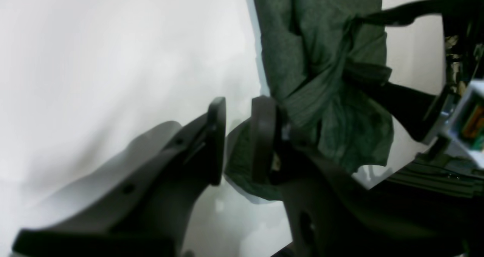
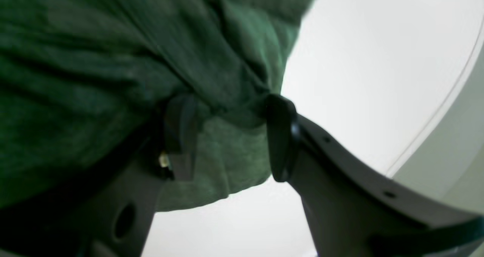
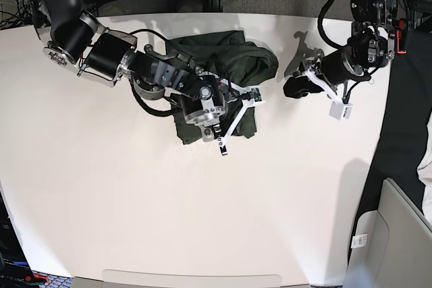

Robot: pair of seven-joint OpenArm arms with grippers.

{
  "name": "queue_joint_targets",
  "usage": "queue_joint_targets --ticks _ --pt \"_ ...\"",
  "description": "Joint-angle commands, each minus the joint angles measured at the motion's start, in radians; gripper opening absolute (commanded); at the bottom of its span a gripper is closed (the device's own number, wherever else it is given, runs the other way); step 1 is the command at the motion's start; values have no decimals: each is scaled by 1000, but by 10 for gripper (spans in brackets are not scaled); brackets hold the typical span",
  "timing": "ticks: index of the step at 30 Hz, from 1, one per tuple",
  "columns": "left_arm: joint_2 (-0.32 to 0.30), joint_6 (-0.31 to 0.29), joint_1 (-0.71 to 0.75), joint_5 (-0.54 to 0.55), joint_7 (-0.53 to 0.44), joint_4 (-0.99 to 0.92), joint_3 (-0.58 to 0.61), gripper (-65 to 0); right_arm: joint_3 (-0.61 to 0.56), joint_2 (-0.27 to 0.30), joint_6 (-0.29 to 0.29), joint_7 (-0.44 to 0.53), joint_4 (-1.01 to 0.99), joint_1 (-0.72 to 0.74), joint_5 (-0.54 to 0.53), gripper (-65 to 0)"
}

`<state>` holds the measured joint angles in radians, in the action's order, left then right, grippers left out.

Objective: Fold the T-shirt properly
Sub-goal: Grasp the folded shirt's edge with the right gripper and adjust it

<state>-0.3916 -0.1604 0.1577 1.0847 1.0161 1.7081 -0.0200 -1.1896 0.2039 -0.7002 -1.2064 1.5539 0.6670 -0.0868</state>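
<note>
T-shirt (image 3: 233, 59) bunched, soft heathered knit, creased

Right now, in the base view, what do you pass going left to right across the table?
Right arm → T-shirt with the right gripper over it → bare table → left gripper, apart from the shirt.

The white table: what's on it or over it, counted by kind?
Green T-shirt: 1, bunched up.
Robot grippers: 2, the right gripper with cloth between its jaws, the left gripper nearly shut and clear of the shirt.
White table: 1.
Total: 4.
</note>
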Motion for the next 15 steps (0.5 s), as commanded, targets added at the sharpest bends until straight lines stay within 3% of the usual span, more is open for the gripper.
queue_joint_targets --ticks 1,11,15 --pt "-11 -8 -13 19 -13 14 -5 -528 7 -4 2 3 9 29 26 -386" --pt "-11 -8 -8 21 -13 17 -4 -528 17 -22 2 4 7 36 29 -388" --pt "-11 -8 -8 24 -13 17 -4 -528 17 -42 2 4 -5 36 38 -462"
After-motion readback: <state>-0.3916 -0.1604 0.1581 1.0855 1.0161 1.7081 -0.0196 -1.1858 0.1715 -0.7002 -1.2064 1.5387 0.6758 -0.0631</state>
